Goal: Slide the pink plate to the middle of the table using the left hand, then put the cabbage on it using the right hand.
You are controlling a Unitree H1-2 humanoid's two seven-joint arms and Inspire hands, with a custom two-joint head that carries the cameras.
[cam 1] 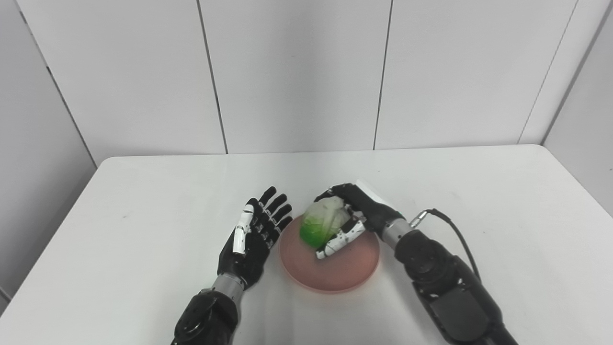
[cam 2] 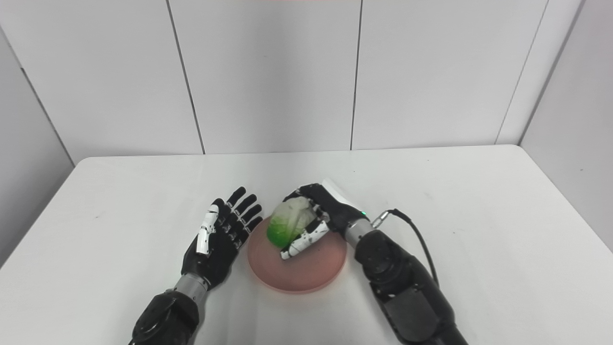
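The pink plate (cam 1: 335, 275) lies flat near the middle of the white table (cam 1: 143, 191). Over its far part is a cabbage (cam 1: 323, 223), pale on top and bright green below, with my right hand (cam 1: 352, 218) shut on it, fingers curled over the top and thumb under the near side. Whether the cabbage touches the plate I cannot tell. My left hand (cam 1: 254, 235) stands open just left of the plate's rim, palm turned toward it, fingers pointing away from me, holding nothing.
A black cable (cam 1: 455, 230) loops off the right wrist above the table. Grey wall panels (cam 1: 297, 72) close the far side. The table's left and right edges lie far from both hands.
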